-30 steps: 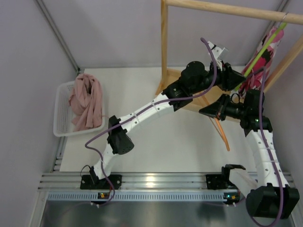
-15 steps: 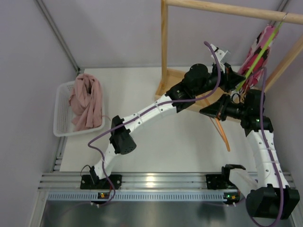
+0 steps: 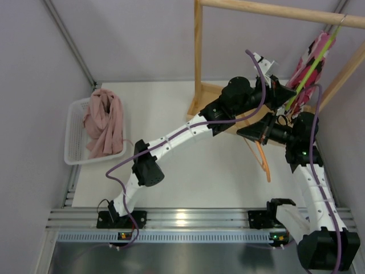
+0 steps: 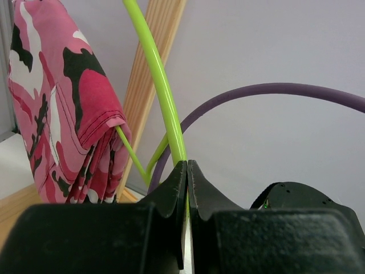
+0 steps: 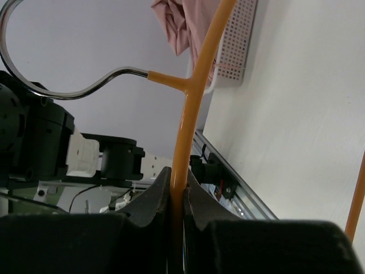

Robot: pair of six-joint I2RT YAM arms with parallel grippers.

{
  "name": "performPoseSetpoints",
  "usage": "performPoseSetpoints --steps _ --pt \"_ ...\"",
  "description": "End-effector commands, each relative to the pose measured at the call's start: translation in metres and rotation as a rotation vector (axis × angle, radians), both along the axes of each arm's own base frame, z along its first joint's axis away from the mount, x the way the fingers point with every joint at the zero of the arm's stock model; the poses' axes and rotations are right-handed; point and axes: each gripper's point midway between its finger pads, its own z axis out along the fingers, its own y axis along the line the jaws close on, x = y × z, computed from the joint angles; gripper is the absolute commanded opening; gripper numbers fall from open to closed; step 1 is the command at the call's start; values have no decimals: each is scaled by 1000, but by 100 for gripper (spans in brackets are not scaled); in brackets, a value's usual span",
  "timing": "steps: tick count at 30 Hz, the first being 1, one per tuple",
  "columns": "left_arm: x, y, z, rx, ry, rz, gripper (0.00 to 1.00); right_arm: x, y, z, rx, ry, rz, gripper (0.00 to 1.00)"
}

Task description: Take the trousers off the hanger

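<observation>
The dusty-pink trousers [image 3: 104,121] lie bunched in a white basket [image 3: 74,153] at the table's left, off the hanger; the right wrist view shows them [image 5: 182,23] at its top. The orange hanger [image 3: 261,160] hangs bare from my right gripper [image 3: 244,134], which is shut on its arm [image 5: 194,97] just below the metal hook [image 5: 34,85]. My left gripper [image 3: 283,94] is shut on the lime-green hanger [image 4: 159,85] at the rack's right end.
A red-and-pink patterned garment [image 3: 309,61] hangs on the lime-green hanger [image 3: 319,59] from the wooden rail [image 3: 274,10]. The rack's upright post [image 3: 198,57] stands mid-table. A purple cable [image 4: 274,91] loops behind the left gripper. Grey walls close in on both sides.
My left gripper has shut on the lime-green hanger. My right gripper has shifted a little left with the orange hanger, whose lower tip swung left.
</observation>
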Motion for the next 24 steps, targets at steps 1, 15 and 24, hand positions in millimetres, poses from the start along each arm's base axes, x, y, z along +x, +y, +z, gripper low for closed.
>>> performPoseSetpoints --steps 1,15,24 --pt "0 3 24 -64 -54 13 6 -13 7 37 38 -186 61 0" --pt "3 2 22 -62 -75 32 5 -35 26 8 12 -83 206 0" --pt "6 4 25 -68 -77 52 5 -43 29 -7 -22 -79 215 0"
